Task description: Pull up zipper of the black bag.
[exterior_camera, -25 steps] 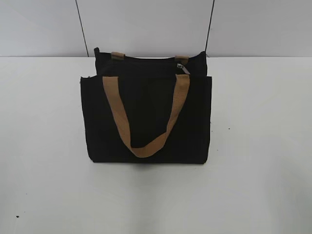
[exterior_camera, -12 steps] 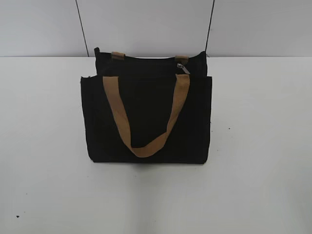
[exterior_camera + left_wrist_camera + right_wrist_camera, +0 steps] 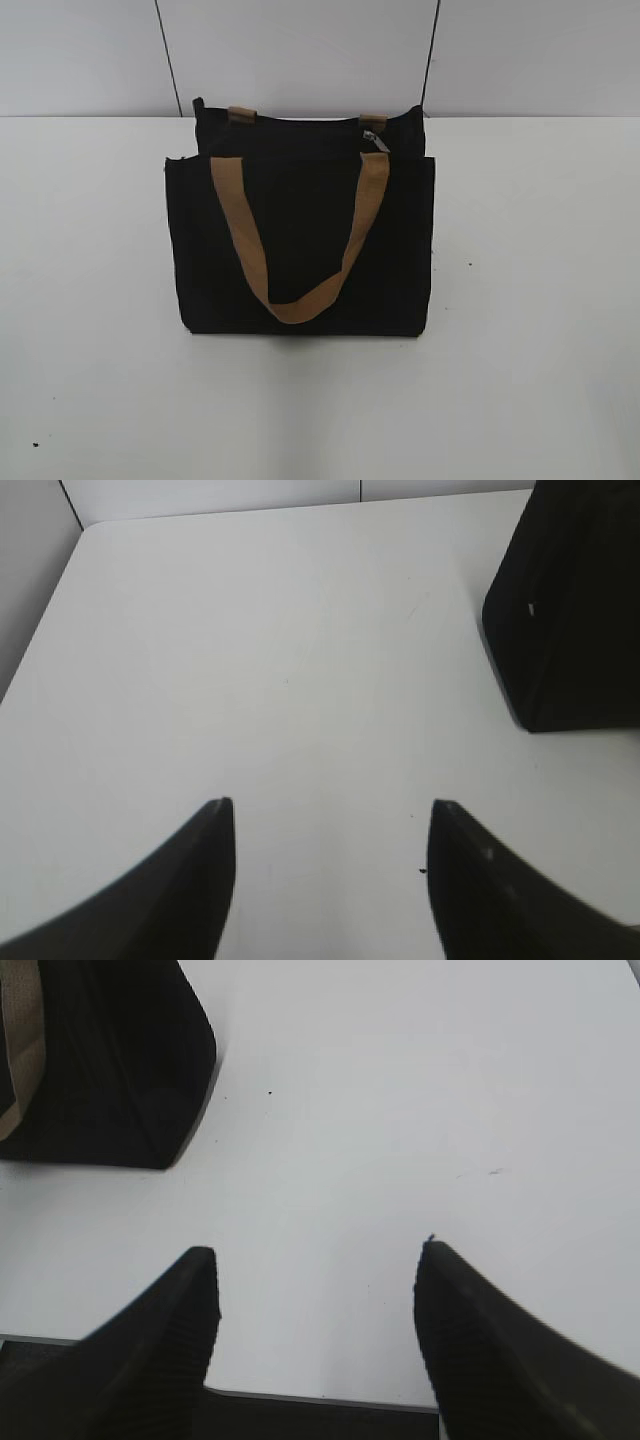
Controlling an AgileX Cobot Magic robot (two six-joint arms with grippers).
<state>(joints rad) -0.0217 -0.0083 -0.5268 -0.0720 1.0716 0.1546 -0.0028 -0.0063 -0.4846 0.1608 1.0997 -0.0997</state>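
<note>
The black bag (image 3: pixel 300 240) stands upright in the middle of the white table, one tan handle hanging down its front. The silver zipper (image 3: pixel 378 140) pull sits near the right end of the bag's top edge. Neither gripper shows in the exterior view. My left gripper (image 3: pixel 330 805) is open and empty over bare table, with the bag's corner (image 3: pixel 570 620) far to its upper right. My right gripper (image 3: pixel 315 1250) is open and empty near the table's front edge, with the bag's corner (image 3: pixel 110 1060) and a strip of tan handle to its upper left.
The white table (image 3: pixel 540 300) spreads on all sides of the bag. A pale wall with two dark vertical seams (image 3: pixel 167 55) rises behind it. The table's front edge (image 3: pixel 320 1398) runs just under my right gripper. The table's left edge (image 3: pixel 40 630) shows in the left wrist view.
</note>
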